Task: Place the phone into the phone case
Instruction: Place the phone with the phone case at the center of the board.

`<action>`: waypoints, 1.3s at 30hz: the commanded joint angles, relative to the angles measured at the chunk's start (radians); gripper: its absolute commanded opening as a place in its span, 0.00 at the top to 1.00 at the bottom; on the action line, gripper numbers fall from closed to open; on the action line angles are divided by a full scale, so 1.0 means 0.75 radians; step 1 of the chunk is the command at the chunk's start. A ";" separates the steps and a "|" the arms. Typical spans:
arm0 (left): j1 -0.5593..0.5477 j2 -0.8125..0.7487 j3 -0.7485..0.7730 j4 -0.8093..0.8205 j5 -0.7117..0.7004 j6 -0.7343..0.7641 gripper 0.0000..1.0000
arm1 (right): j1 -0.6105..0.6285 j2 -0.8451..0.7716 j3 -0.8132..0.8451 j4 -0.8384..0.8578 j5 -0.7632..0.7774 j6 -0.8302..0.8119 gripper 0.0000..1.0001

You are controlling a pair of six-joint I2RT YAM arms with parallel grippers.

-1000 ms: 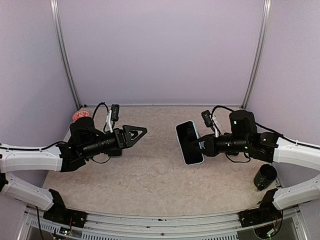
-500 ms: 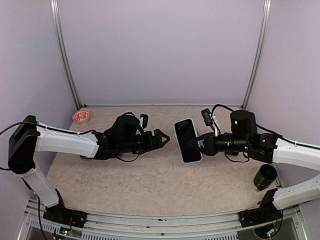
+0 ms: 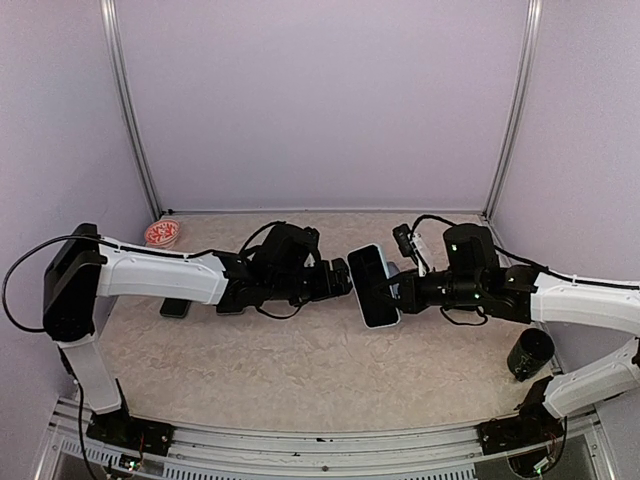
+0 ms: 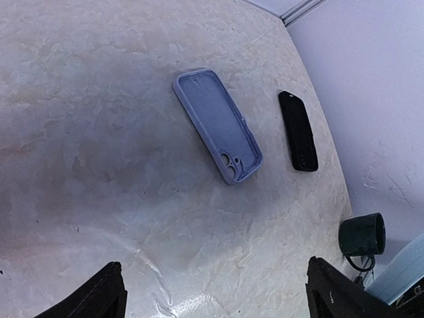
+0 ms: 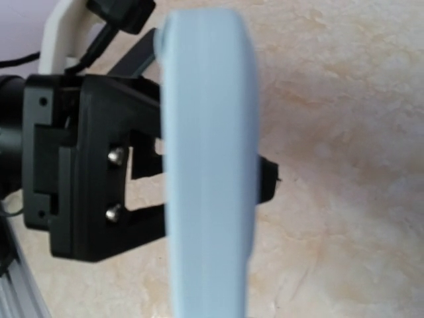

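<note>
My right gripper [image 3: 393, 290] is shut on the phone [image 3: 371, 286], a light blue slab with a black screen, and holds it above the table's middle. In the right wrist view the phone [image 5: 209, 165] shows edge-on and fills the centre. My left gripper [image 3: 343, 279] is open and empty, right beside the phone's left edge; its black body [image 5: 79, 165] shows behind the phone. In the left wrist view its fingertips [image 4: 109, 291] stand wide apart over bare table. A lavender phone case [image 4: 217, 126] lies flat there, inside up, with a black flat slab [image 4: 298, 130] beside it.
A dark mug stands near the right arm's base [image 3: 528, 352] and shows in the left wrist view [image 4: 363, 235]. A small red-and-white dish [image 3: 161, 233] sits at the back left. A dark flat object [image 3: 175, 307] lies under the left arm. Purple walls enclose the table.
My left arm has swung from the left side to the middle, bringing its open gripper up to the phone. My right gripper has shifted slightly left with the phone.
</note>
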 commanded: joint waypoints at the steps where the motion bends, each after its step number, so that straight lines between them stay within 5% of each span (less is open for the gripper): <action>1: -0.047 0.035 0.086 -0.017 0.006 0.049 0.08 | 0.002 0.061 0.070 0.057 -0.009 -0.039 1.00; 20: 0.065 -0.111 -0.083 0.004 -0.025 0.034 0.02 | -0.103 -0.115 0.082 -0.165 0.194 -0.089 1.00; 30: 0.151 -0.262 -0.248 0.005 0.001 0.023 0.01 | -0.427 -0.026 0.132 -0.184 -0.142 -0.062 1.00; 39: 0.239 -0.436 -0.328 -0.105 -0.045 0.038 0.01 | -0.488 0.423 0.278 0.096 -0.560 0.138 1.00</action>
